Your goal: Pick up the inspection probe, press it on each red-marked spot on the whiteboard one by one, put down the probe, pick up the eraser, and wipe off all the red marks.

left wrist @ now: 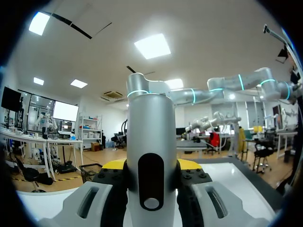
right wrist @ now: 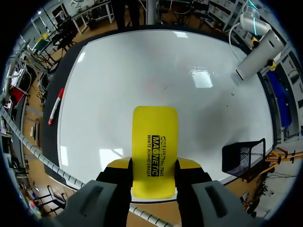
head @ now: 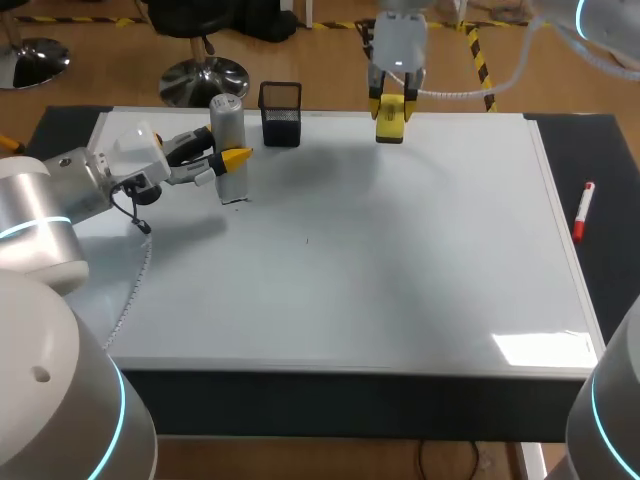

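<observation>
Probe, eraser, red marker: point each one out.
probe (head: 229,128): head view, on its upper silver body.
eraser (right wrist: 155,132): right wrist view, on its yellow face.
red marker (head: 583,211): head view, on its white barrel.

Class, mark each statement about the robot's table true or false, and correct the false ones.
1. The left gripper is shut on the probe. True.
2. The eraser lies loose on the whiteboard. False: the right gripper is shut on it.
3. The red marker lies off the whiteboard, on the dark table. True.
4. The probe stands inside the mesh holder. False: the left gripper holds it beside the holder.
</observation>
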Robot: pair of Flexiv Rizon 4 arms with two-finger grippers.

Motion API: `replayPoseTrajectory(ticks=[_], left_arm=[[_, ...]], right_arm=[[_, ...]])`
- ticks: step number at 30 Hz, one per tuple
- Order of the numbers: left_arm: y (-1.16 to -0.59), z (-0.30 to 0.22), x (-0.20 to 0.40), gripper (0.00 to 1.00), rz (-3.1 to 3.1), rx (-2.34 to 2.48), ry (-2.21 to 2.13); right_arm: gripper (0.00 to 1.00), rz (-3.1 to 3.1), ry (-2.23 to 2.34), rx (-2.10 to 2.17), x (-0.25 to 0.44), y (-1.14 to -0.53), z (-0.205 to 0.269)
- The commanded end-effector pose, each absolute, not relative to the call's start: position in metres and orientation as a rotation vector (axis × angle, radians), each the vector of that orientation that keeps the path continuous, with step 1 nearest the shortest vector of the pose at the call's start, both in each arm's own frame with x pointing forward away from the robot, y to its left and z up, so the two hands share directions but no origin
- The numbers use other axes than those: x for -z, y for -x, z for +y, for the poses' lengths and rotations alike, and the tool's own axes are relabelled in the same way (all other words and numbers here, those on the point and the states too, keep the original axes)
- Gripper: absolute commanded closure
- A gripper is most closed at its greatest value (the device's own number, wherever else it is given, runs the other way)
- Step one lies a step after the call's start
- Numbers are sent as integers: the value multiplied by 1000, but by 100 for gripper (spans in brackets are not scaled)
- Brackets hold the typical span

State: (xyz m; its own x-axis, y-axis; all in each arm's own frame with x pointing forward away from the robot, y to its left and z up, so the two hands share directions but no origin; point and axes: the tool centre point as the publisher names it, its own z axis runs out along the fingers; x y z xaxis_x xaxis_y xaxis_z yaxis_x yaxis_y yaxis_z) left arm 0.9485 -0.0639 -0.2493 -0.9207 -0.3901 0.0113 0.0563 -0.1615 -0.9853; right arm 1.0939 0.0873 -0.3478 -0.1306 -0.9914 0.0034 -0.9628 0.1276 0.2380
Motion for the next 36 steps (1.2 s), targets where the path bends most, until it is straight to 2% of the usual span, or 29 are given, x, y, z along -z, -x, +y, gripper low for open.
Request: replayPoseTrajectory(ticks=[1, 17, 36], left_arm=[[-948, -64, 249, 100, 1809, 2159, 380], [-948, -64, 249, 100, 1809, 2159, 380], [-948, -64, 249, 100, 1809, 2159, 380]], right_arm=[[100, -2228, -1958, 259, 345, -1094, 86], [100, -2237, -1996, 276, 363, -1094, 100], [100, -2140, -2096, 280, 394, -1124, 119]])
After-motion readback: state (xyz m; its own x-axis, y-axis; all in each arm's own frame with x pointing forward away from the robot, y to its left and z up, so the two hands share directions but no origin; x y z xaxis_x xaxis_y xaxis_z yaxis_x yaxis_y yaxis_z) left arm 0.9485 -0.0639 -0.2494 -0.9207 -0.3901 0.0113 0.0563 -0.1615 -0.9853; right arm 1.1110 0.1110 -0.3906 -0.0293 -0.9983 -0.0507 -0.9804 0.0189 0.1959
